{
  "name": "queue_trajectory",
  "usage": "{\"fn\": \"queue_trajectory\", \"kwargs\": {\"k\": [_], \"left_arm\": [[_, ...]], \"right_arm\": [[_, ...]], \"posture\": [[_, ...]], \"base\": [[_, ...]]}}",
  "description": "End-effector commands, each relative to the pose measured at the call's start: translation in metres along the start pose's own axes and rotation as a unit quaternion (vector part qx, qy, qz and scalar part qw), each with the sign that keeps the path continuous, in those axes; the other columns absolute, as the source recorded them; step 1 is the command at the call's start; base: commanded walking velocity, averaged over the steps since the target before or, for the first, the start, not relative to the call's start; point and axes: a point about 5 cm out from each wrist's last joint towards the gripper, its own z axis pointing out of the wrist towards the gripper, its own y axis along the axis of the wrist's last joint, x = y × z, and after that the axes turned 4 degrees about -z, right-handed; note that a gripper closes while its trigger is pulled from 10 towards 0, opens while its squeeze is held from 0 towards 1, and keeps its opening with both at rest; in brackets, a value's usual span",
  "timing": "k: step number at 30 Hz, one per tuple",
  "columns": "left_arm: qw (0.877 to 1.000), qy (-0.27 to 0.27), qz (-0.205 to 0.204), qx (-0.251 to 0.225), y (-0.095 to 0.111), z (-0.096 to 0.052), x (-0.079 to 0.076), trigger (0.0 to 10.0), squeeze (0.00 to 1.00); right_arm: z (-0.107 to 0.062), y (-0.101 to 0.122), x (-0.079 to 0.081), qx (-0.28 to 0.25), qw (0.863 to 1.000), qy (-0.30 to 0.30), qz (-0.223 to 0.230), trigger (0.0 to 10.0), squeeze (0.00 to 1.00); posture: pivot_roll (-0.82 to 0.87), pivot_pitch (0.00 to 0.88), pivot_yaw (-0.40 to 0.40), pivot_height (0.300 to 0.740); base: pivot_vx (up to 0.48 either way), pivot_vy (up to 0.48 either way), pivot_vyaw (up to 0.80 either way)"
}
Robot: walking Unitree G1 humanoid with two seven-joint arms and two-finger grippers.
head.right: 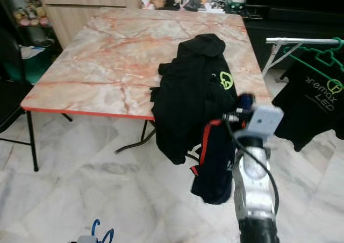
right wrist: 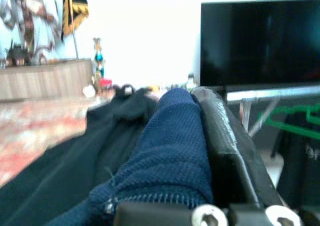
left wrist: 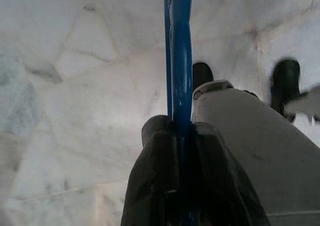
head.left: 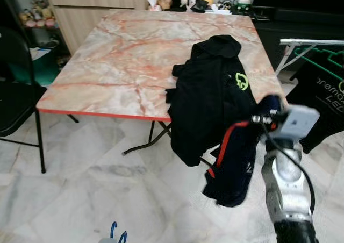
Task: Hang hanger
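My left gripper (left wrist: 180,128) hangs low at my side, shut on the bar of a blue hanger (left wrist: 180,61); the hanger's hook (head.left: 114,231) shows above the floor. My right gripper (head.left: 267,112) is raised off the table's front right corner, shut on a navy garment (head.left: 235,168) with a red stripe, which dangles from it. In the right wrist view the navy fabric (right wrist: 170,151) lies against one black finger (right wrist: 225,136). A black hooded garment (head.left: 207,92) with a green logo lies on the marble table (head.left: 118,65) and drapes over its front edge, beside the navy one.
A metal drying rack (head.left: 312,42) stands at the right with a green hanger (head.right: 317,57) and a black T-shirt (head.right: 312,108) on it. A black folding chair (head.left: 16,92) is at the left. Small items line the table's far edge. The floor is white marble.
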Motion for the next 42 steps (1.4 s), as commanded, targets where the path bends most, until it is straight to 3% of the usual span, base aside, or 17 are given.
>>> {"fn": "queue_trajectory", "kwargs": {"k": [1, 8, 9, 11, 15, 17, 18, 24, 28, 29, 31, 32, 36, 38, 39, 41, 42], "left_arm": [[1.0, -0.011, -0.004, 0.022, -0.013, -0.001, -0.005, 10.0, 0.0], [1.0, -0.012, -0.002, 0.021, -0.011, -0.001, -0.005, 10.0, 0.0], [1.0, -0.011, -0.002, 0.021, -0.011, -0.001, -0.005, 10.0, 0.0], [1.0, -0.011, -0.002, 0.021, -0.011, -0.001, -0.005, 10.0, 0.0], [1.0, -0.011, -0.002, 0.02, -0.01, -0.001, -0.005, 10.0, 0.0], [1.0, -0.011, -0.003, 0.02, -0.009, -0.001, -0.005, 10.0, 0.0], [1.0, -0.013, -0.005, 0.019, -0.009, 0.0, -0.006, 10.0, 0.0], [1.0, -0.014, -0.005, 0.018, -0.008, 0.0, -0.007, 10.0, 0.0], [1.0, -0.011, -0.011, 0.016, -0.008, 0.0, -0.008, 10.0, 0.0], [1.0, -0.009, -0.013, 0.017, -0.009, 0.0, -0.008, 10.0, 0.0], [1.0, -0.011, -0.012, 0.018, -0.009, 0.0, -0.008, 10.0, 0.0], [1.0, -0.014, -0.009, 0.019, -0.01, -0.001, -0.008, 10.0, 0.0], [1.0, -0.014, -0.004, 0.022, -0.011, -0.001, -0.008, 10.0, 0.0], [1.0, -0.014, -0.002, 0.023, -0.011, -0.001, -0.007, 10.0, 0.0], [1.0, -0.014, 0.001, 0.025, -0.012, -0.001, -0.006, 10.0, 0.0], [1.0, -0.014, 0.003, 0.026, -0.013, -0.001, -0.006, 10.0, 0.0], [1.0, -0.014, 0.002, 0.026, -0.013, -0.001, -0.006, 10.0, 0.0]], "right_arm": [[0.012, 0.013, -0.001, -0.021, 1.0, 0.011, -0.015, 10.0, 0.0], [0.055, 0.055, 0.002, -0.074, 0.997, 0.018, -0.017, 10.0, 0.0], [0.07, 0.075, 0.002, -0.096, 0.995, 0.017, -0.012, 10.0, 0.0], [0.08, 0.09, 0.003, -0.109, 0.994, 0.02, -0.001, 10.0, 0.0], [0.105, 0.117, 0.017, -0.123, 0.991, 0.047, 0.005, 10.0, 0.0], [0.112, 0.125, 0.026, -0.128, 0.989, 0.071, 0.02, 10.0, 0.0], [0.117, 0.135, 0.038, -0.138, 0.984, 0.107, 0.021, 10.0, 0.0], [0.129, 0.151, 0.048, -0.147, 0.98, 0.135, -0.007, 10.0, 0.0], [0.133, 0.127, 0.044, -0.071, 0.99, 0.118, -0.025, 10.0, 0.0], [0.129, 0.106, 0.042, -0.031, 0.993, 0.113, -0.019, 10.0, 0.0], [0.124, 0.085, 0.039, 0.007, 0.995, 0.102, -0.009, 10.0, 0.0], [0.115, 0.06, 0.034, 0.043, 0.996, 0.078, 0.0, 10.0, 0.0], [0.095, 0.02, 0.024, 0.103, 0.993, 0.049, 0.021, 10.0, 0.0], [0.091, 0.015, 0.023, 0.111, 0.993, 0.044, 0.022, 10.0, 0.0], [0.073, -0.001, 0.019, 0.121, 0.991, 0.038, 0.034, 10.0, 0.53], [0.065, -0.005, 0.017, 0.121, 0.991, 0.034, 0.041, 10.0, 0.53], [0.058, -0.004, 0.016, 0.115, 0.992, 0.03, 0.047, 10.0, 1.0]], "posture": [[-0.05, 0.176, 0.009, 0.74], [-0.06, 0.176, 0.022, 0.74], [-0.06, 0.171, 0.02, 0.74], [-0.06, 0.173, 0.021, 0.74], [-0.07, 0.167, 0.022, 0.74], [-0.07, 0.163, 0.022, 0.74], [-0.06, 0.16, 0.023, 0.74], [-0.06, 0.155, 0.02, 0.74], [-0.06, 0.151, 0.013, 0.74], [-0.05, 0.152, 0.014, 0.74], [-0.05, 0.154, 0.018, 0.74], [-0.04, 0.155, 0.02, 0.74], [-0.05, 0.169, 0.025, 0.74], [-0.05, 0.17, 0.025, 0.74], [-0.06, 0.171, 0.027, 0.74], [-0.06, 0.171, 0.027, 0.74], [-0.06, 0.172, 0.029, 0.74]], "base": [[0.458, 0.0, 0.0], [0.477, 0.0, 0.0], [0.48, 0.0, 0.0], [0.48, 0.0, 0.0], [0.48, 0.0, 0.0], [0.48, 0.0, 0.0], [0.48, 0.0, 0.0], [0.48, 0.0, 0.0], [0.345, 0.0, 0.0], [0.0, 0.0, 0.0], [0.0, 0.0, 0.0], [0.0, 0.0, 0.0], [0.0, 0.0, 0.0], [0.0, 0.0, 0.0], [0.0, 0.0, 0.0], [0.0, 0.0, 0.0], [0.0, 0.0, 0.0]]}}
